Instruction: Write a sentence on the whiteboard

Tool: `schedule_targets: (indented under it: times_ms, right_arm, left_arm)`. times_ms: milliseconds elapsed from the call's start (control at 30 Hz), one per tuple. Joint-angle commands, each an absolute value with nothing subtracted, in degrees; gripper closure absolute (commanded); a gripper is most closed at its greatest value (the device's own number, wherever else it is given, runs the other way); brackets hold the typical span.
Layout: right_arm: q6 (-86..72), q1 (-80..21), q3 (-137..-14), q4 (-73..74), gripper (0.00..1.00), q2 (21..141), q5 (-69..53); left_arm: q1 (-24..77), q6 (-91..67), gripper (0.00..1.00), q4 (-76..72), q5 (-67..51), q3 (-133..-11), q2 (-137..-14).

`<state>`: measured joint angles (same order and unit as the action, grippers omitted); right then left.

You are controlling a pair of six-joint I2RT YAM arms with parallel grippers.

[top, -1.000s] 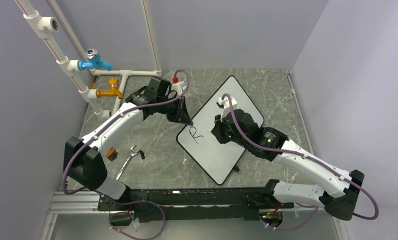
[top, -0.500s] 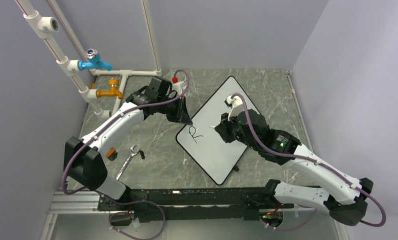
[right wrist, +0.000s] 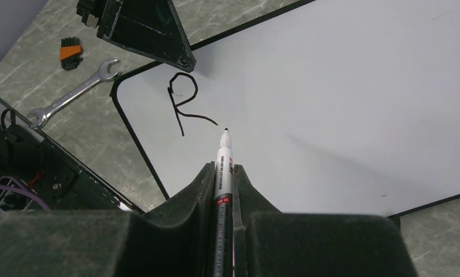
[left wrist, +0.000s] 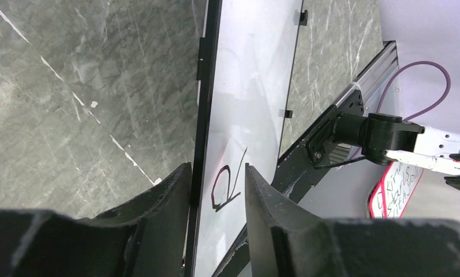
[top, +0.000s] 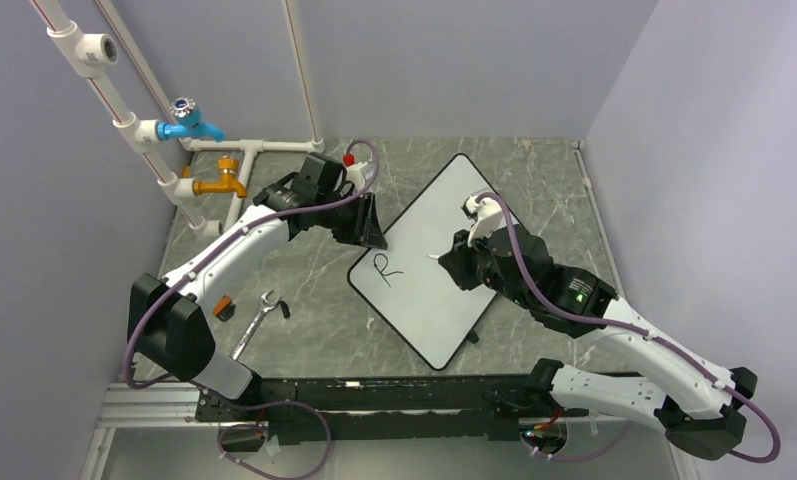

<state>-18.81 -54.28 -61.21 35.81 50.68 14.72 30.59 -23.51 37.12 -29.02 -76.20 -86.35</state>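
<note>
The whiteboard [top: 444,300] lies slanted on the marble table, and its face fills the right wrist view [right wrist: 343,86]. Of the sentence, a single black letter R [top: 387,268] shows near the board's left corner [right wrist: 181,101]. My left gripper [top: 371,235] straddles the board's left rim [left wrist: 202,86]; it is open [left wrist: 216,168], with the R [left wrist: 224,187] showing in the gap. My right gripper [top: 456,258] is shut [right wrist: 223,167] on a white marker [right wrist: 223,156]. The marker's black tip [right wrist: 225,131] points at the board just right of the R.
A silver wrench [top: 257,318] and a small orange-and-black hex key set lie left of the board. White pipes with a blue tap [top: 187,122] and an orange tap [top: 222,183] stand at the back left. Grey walls enclose the table.
My left gripper's jaws have parted on the board's rim. The right arm has carried the marker to the right, away from the R. The board has shifted slightly.
</note>
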Motion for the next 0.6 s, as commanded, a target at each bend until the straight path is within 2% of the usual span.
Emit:
schedule_targets:
  times_ms: [0,267,400,500,567]
  right_arm:
    - [-17.67,-54.04,-61.07,35.55,1.00,50.24,15.62]
    - [-17.55,-54.06,-60.94,35.60,1.00,49.95,15.17]
    - [-17.53,-54.04,-60.35,35.07,1.00,49.76,14.74]
    - [-17.03,-54.05,-60.03,34.04,1.00,50.09,14.02]
    - [-16.62,-53.97,-59.89,33.13,1.00,50.39,13.46]
  left_arm:
    - [31.03,-24.76,0.56,34.64,-28.34,-79.01,-85.85]
    - [31.05,-25.09,0.42,36.13,-27.10,-83.77,-86.52]
    - [31.02,-24.87,0.31,36.00,-26.63,-85.73,-87.00]
    - [30.66,-22.46,0.22,39.98,-25.14,-90.31,-89.03]
    - [29.34,-20.98,0.21,44.20,-25.78,-95.60,-91.91]
